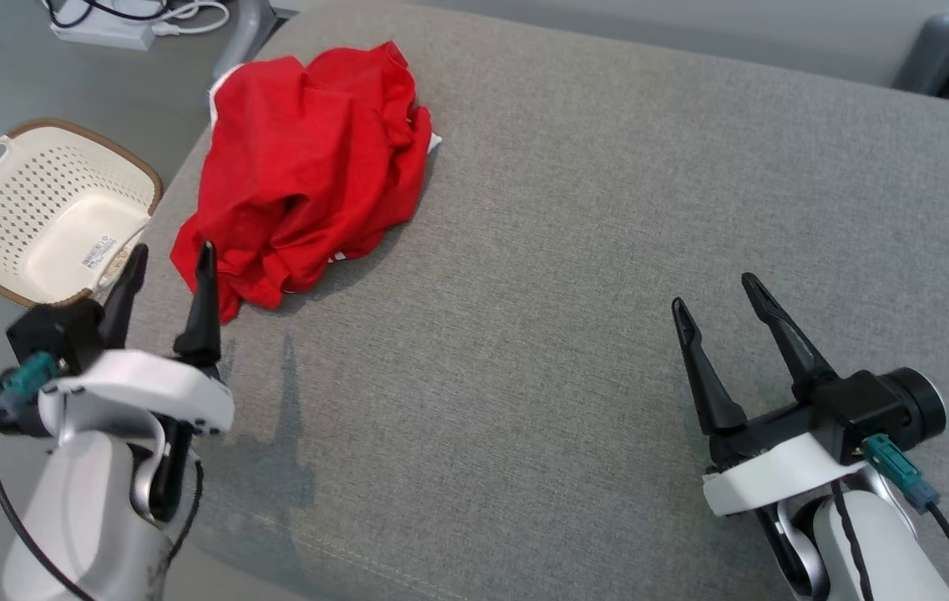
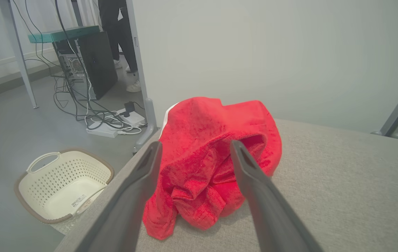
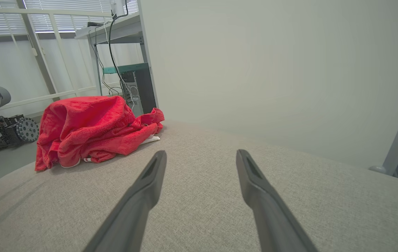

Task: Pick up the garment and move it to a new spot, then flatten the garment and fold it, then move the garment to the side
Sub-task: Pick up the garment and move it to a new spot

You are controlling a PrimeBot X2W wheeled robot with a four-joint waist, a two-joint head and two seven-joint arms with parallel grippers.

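So the biggest thing here is the grey woven-fabric cushion top (image 1: 608,250), filling most of the head view; on it, upper left of centre, sits the crumpled red cotton garment (image 1: 307,167), still in a heap with a bit of white peeking out at the edge, so we'd say the pickup hasn't started yet. The heap's long axis runs on a diagonal, from the top middle of the frame down toward the lower left; off the cushion's left edge, on the floor, there's a cream perforated plastic basket (image 1: 23,200).

Now the bit that matters: our left gripper (image 1: 174,249) is at lower left with its fingers spread wide and nothing in them, tips just beside the garment's near lower corner; the left wrist view has the cloth framed dead ahead between the fingers. Our right gripper (image 1: 714,292) is at lower right, also wide and empty, well apart from the cloth; so we reckon left goes first, straight forward onto that corner.
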